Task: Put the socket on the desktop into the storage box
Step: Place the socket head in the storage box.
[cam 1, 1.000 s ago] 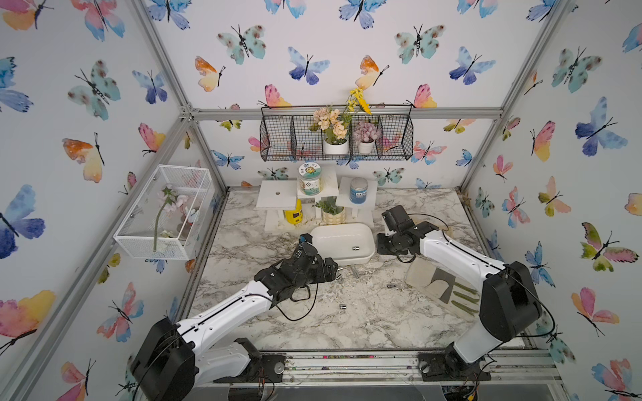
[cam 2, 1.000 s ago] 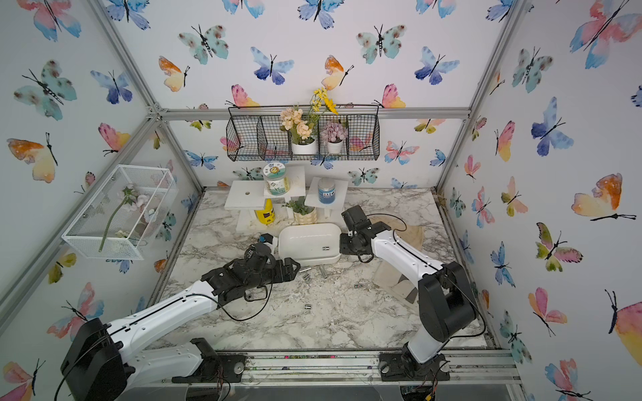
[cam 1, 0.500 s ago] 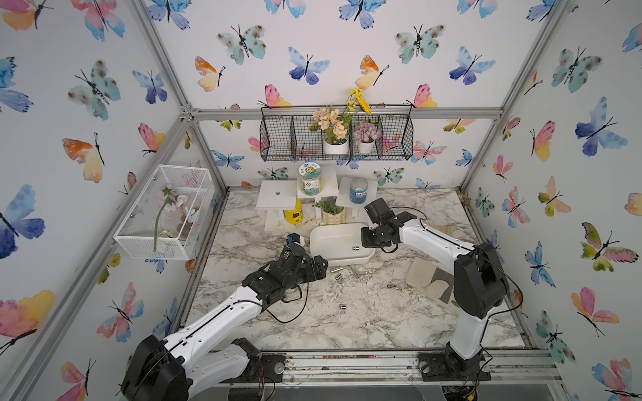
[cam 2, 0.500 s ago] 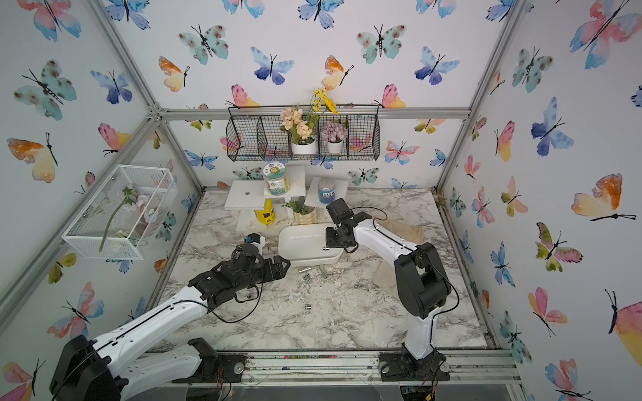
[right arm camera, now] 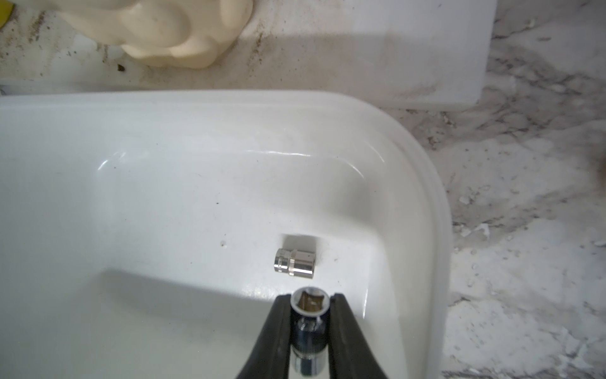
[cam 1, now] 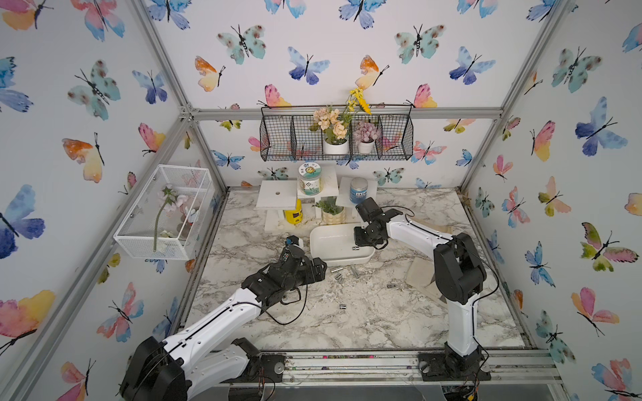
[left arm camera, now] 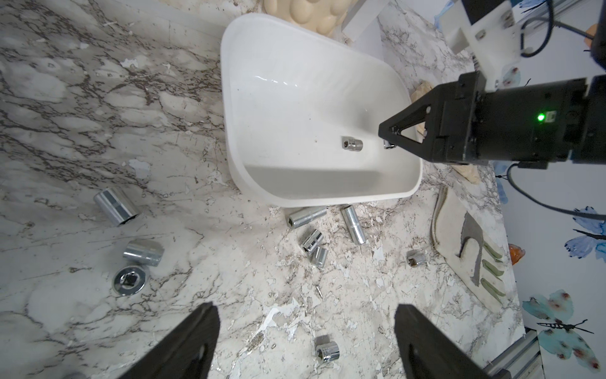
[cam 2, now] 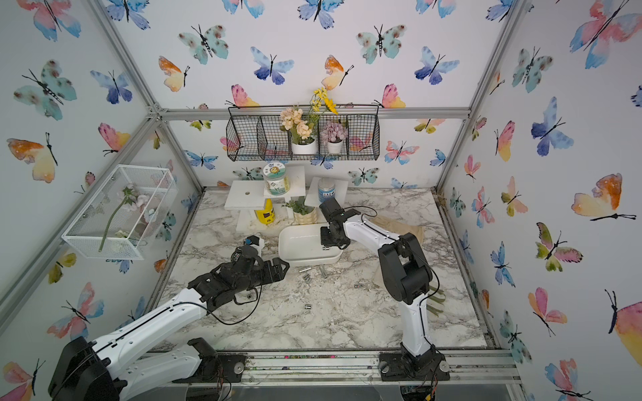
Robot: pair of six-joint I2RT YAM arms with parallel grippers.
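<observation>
The right gripper is closed down narrow on a small chrome socket. Its two black fingers press the socket's sides, and the socket's open square-drive end faces the right wrist camera. The pinched socket is inside the outline of the storage box, close to a rounded corner. Whether it touches the box floor I cannot tell. In the left wrist view the same gripper tip reaches over the box wall, with a sliver of chrome showing at its point.

A second short socket lies on its side on the box floor, just beside the held one and apart from it. It shows in both top views.

The left gripper has its jaws spread wide and grips nothing. It points toward the near side of the storage box from over the desktop.

More sockets lie loose on the marble:
- two long ones close to the box's near wall
- two short ones touching each other
- one near a beige cloth
- one in view between the left fingers
- three larger ones off to the side
</observation>
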